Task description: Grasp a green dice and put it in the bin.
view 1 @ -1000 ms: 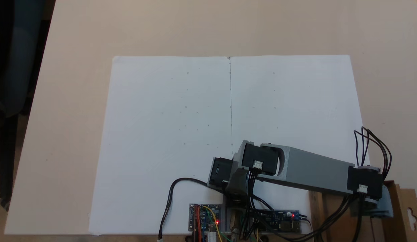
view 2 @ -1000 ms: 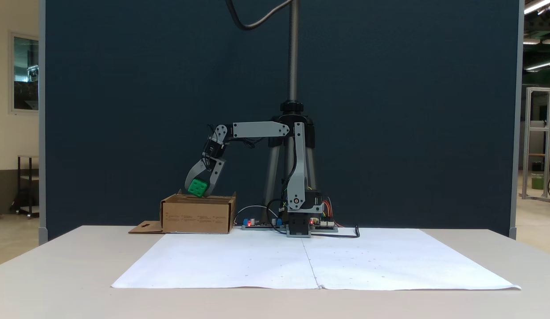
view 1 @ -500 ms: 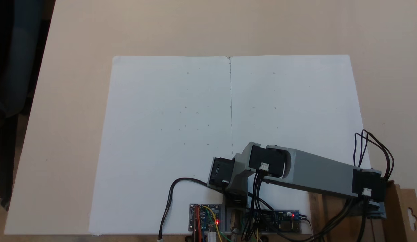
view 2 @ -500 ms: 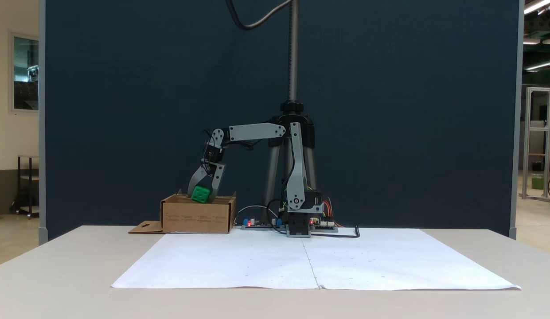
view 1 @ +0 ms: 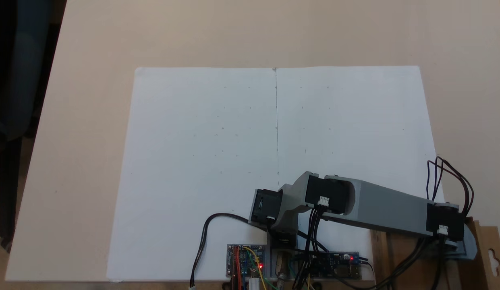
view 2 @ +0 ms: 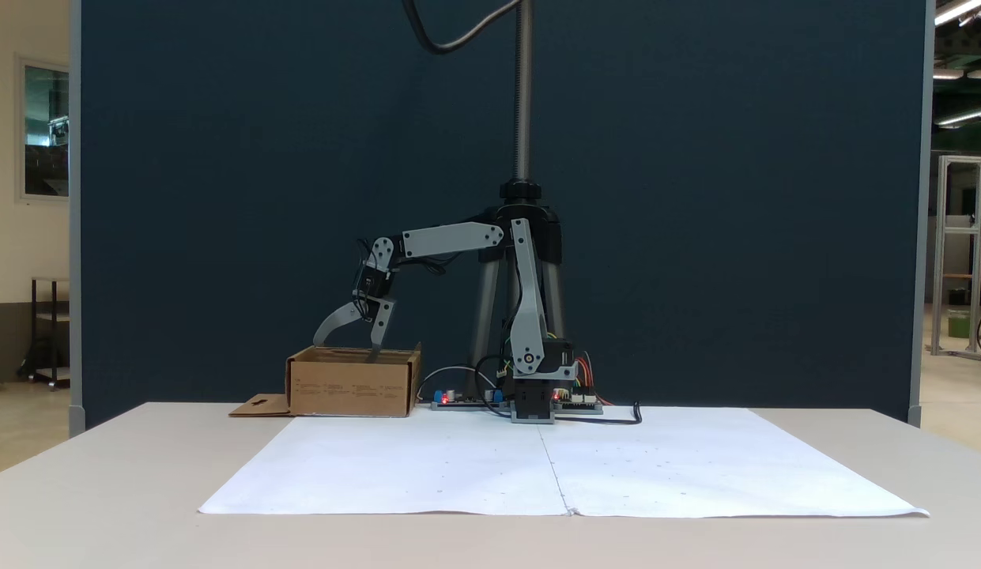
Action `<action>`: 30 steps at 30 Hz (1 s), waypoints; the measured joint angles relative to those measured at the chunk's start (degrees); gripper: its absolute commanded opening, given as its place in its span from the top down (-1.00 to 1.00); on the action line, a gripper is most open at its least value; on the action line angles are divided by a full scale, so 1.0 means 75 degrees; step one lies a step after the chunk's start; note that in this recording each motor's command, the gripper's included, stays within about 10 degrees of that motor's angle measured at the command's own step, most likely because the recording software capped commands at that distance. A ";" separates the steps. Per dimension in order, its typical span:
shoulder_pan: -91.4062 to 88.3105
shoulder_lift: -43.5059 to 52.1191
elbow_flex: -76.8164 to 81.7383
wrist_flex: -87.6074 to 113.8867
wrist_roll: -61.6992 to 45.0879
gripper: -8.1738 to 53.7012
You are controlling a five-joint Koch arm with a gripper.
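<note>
we read the front-on fixed view from its left: a flat cardboard flap [view 2: 258,406] with a cut-out lies on the table [view 2: 103,474], joined to the bin [view 2: 352,386], a shallow brown box standing just off the left rear corner of the white paper sheet [view 2: 553,466]. above the bin's open top we see the gripper [view 2: 346,348] with its two jaws spread wide apart and nothing between them; the right-hand jaw points straight down and its tip dips to about the bin's rim, the left-hand one angles out over the box. we cannot see the green dice from here; it may lie inside the bin below the walls, but the walls hide the inside. further right the grey arm [view 2: 450,239] reaches back to its base [view 2: 537,395] beside the small circuit boards [view 2: 458,397], with a tripod pole [view 2: 524,87] rising behind. in the fixed view from above, the arm [view 1: 378,207] stretches right toward the bin [view 1: 481,249] at the frame's lower right corner
</note>
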 measured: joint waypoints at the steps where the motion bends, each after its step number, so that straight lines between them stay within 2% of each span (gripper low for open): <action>1: -0.0023 0.0000 -0.0246 -0.0012 0.0199 -0.60; 6: -0.0551 0.0223 -0.1629 -0.0023 0.1395 -0.60; 12: -0.1629 0.1125 -0.1723 -0.0023 0.2637 -0.60; 24: -0.4852 0.1793 -0.1711 -0.0023 0.2695 -0.67; 30: -0.6820 0.2648 -0.0340 -0.0023 0.2695 -0.69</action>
